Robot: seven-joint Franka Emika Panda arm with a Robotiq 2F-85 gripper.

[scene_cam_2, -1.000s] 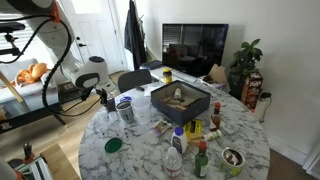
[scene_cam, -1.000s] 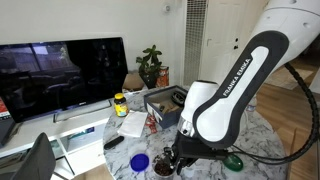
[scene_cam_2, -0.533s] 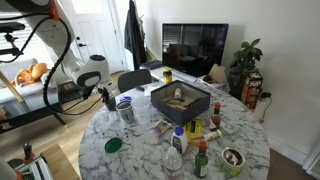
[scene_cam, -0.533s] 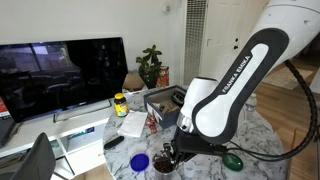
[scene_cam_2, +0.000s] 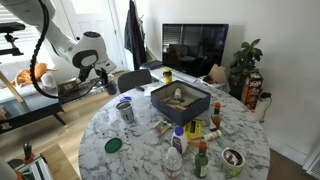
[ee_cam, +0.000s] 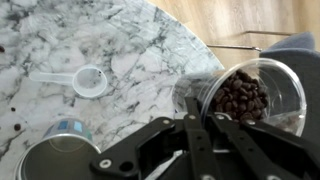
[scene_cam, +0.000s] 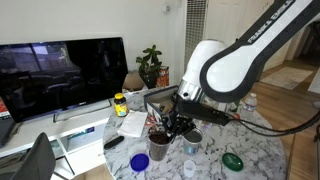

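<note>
While my gripper (ee_cam: pixel 203 118) pinches the rim of the bean cup (ee_cam: pixel 245 95), the cup sits at two o'clock of my grip, with the white scoop (ee_cam: pixel 86 80) at ten. Likely mid-carry over the marble table (ee_cam: pixel 60 35); next needs level, slow travel.

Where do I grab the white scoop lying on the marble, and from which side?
Pinch the thin handle of the white scoop from straight above, jaws across its width. It lies flat on the table, bowl up, handle pointing away from the cup of beans that the gripper holds.
</note>
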